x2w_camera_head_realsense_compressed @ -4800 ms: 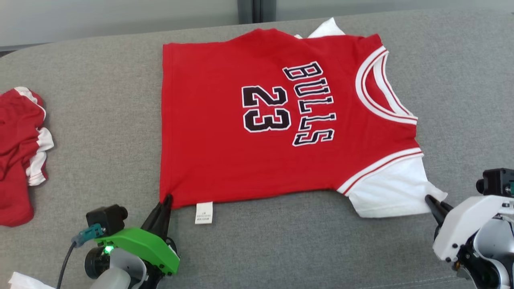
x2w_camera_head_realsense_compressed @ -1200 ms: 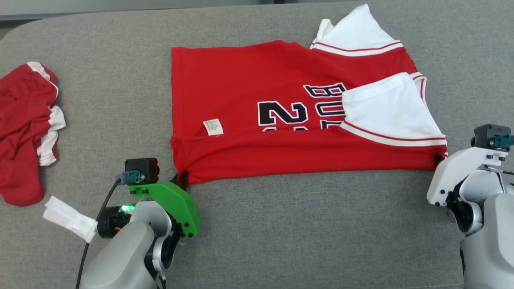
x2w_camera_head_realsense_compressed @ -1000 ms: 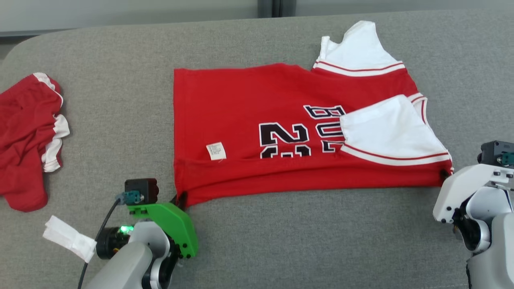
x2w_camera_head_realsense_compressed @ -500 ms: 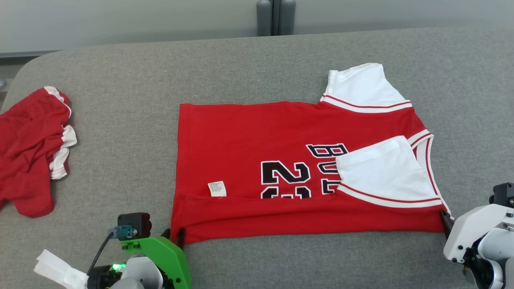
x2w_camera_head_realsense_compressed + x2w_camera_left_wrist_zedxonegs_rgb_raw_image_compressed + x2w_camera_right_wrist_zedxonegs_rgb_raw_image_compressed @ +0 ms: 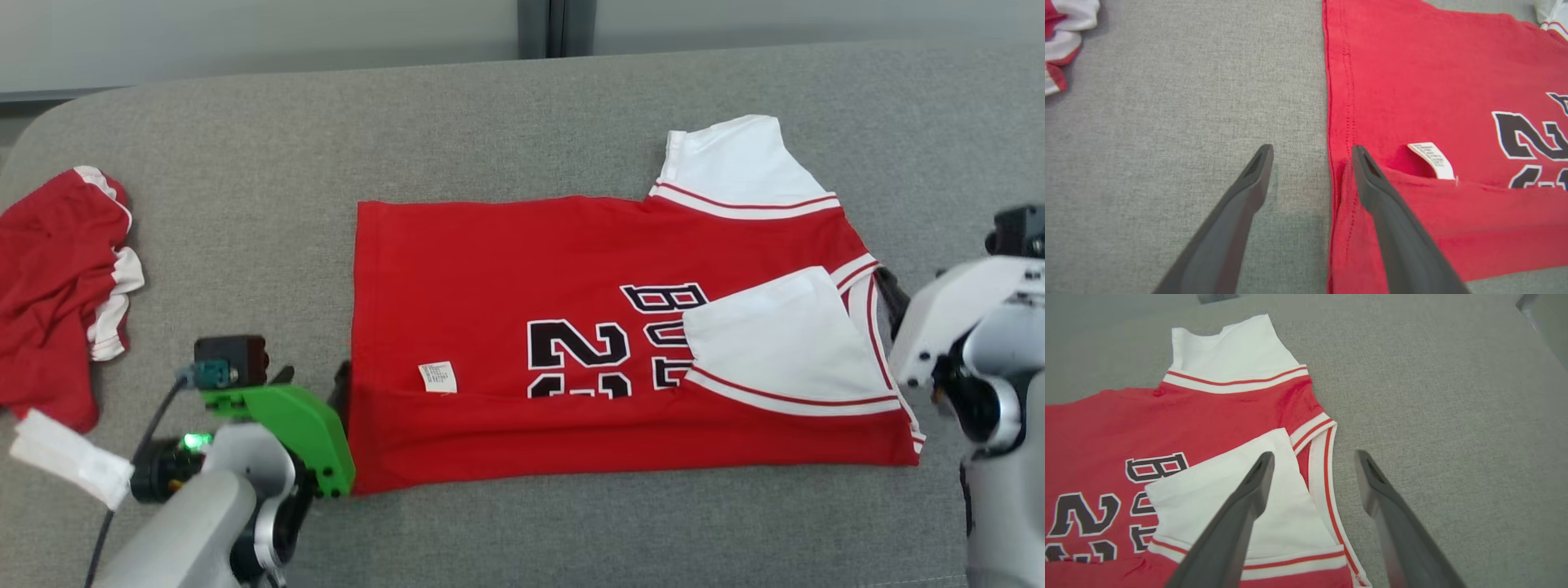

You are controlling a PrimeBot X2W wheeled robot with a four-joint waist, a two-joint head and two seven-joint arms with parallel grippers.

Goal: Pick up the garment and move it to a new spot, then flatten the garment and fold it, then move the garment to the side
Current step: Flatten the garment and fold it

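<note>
Between the two pincers, in the head view, a red jersey (image 5: 506,278) lies flat on a grey cloth bench (image 5: 522,122). Its near strip is folded up over the lower part of the black number, and a white sleeve (image 5: 775,327) is turned in over the lettering. The left pincer (image 5: 314,374) sits just beside the jersey's hem end and the right pincer (image 5: 888,292) just beside the collar end. Crumpled red shorts (image 5: 49,278) lie well out on the left pincer's outer side, near the bench's rounded corner. Bare bench runs in front of both pincers and beyond the jersey to the far edge. A pale wall (image 5: 245,33) and a dark post (image 5: 555,24) stand behind that edge.

In the left wrist view, the left pincer's fingers (image 5: 1249,183) are spread wide and grip nothing. The left one is over bare bench. The right one has its tip over the hem edge, where the fold begins. A white label (image 5: 1431,160) lies just right of that tip, and open bench stretches away to the left.

In the right wrist view, the right pincer's fingers (image 5: 1376,490) are likewise spread and grip nothing. The left finger is over the folded sleeve, the right over bare bench, and the striped collar edge runs between them. Clear grey bench extends to the right and ahead.
</note>
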